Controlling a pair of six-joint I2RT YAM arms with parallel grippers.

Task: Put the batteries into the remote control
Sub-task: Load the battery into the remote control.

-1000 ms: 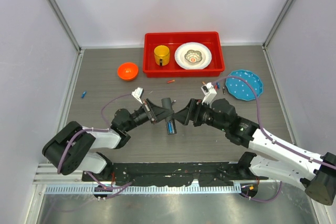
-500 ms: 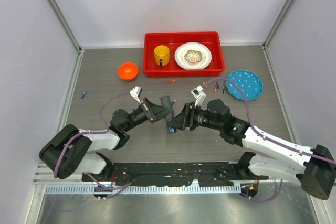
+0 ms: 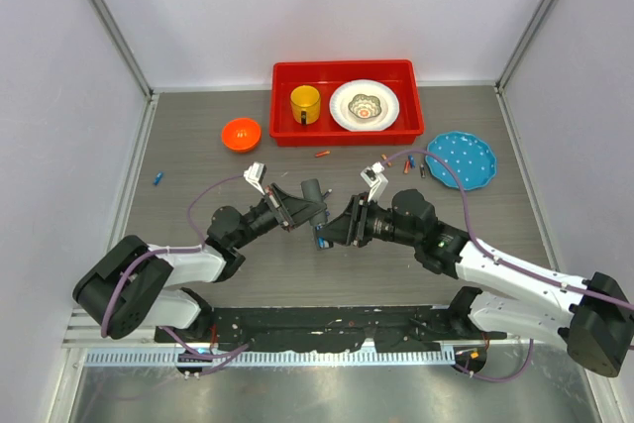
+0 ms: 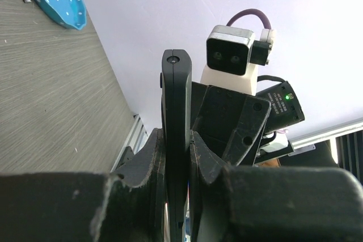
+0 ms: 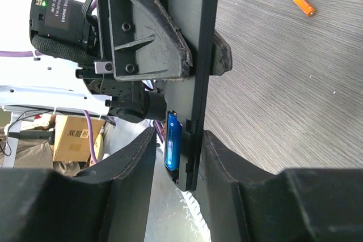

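My left gripper (image 3: 307,207) is shut on the black remote control (image 3: 316,207) and holds it tilted above the table. In the left wrist view the remote (image 4: 176,100) stands edge-on, clamped between both fingers. A blue battery (image 5: 173,144) lies in the open compartment at the remote's lower end (image 5: 199,83). My right gripper (image 5: 178,138) is open and straddles that end. One finger is against the remote's back and the other stands a little off the battery. In the top view the right gripper (image 3: 331,232) meets the remote from the right.
Loose batteries lie on the table: a blue one (image 3: 158,179) at far left, an orange one (image 3: 322,154) before the red bin (image 3: 347,65), and several (image 3: 411,163) beside the blue plate (image 3: 461,158). An orange bowl (image 3: 241,133) sits at back left. The bin holds a yellow cup (image 3: 305,103) and a white dish (image 3: 365,105).
My right gripper has moved slightly left and partly closed at the remote's lower end with the blue battery. The left gripper has kept hold of the remote and shifted only slightly.
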